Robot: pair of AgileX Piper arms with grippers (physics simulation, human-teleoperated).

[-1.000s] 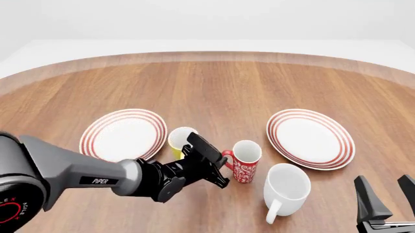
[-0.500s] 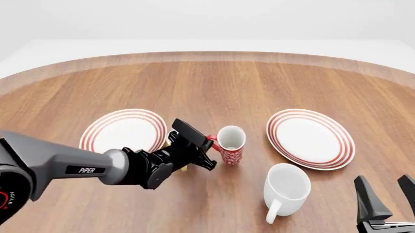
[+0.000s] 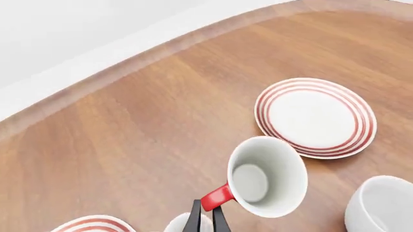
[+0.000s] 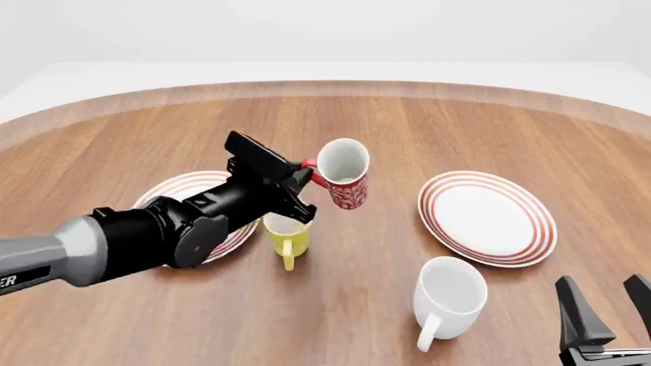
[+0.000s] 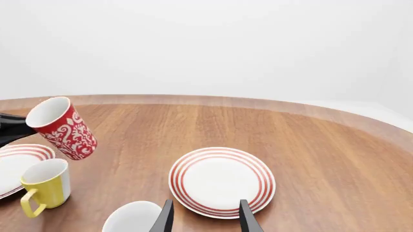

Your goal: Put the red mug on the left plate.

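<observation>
The red mug (image 4: 341,175) with its white swirl pattern hangs tilted in the air, above the table between the two plates. My left gripper (image 4: 305,169) is shut on its red loop handle (image 3: 216,197). In the left wrist view the mug's white inside (image 3: 266,176) faces the camera, just beyond the gripper (image 3: 206,217). The left plate (image 4: 188,184), white with red rings, lies under the left arm and is partly hidden by it. Low at the front right, my right gripper (image 4: 605,301) stands open with nothing in it, also in its own view (image 5: 205,215).
A yellow mug (image 4: 285,232) stands by the left plate's right edge, below the raised mug. A larger white mug (image 4: 450,293) stands at the front right. The right plate (image 4: 489,217) lies beyond it. The wooden table's curved far edge (image 4: 325,84) lies well behind.
My left gripper has lifted the red mug off the table and carried it up, away and leftward. The yellow mug, earlier hidden behind the arm, now shows. The right arm has not moved.
</observation>
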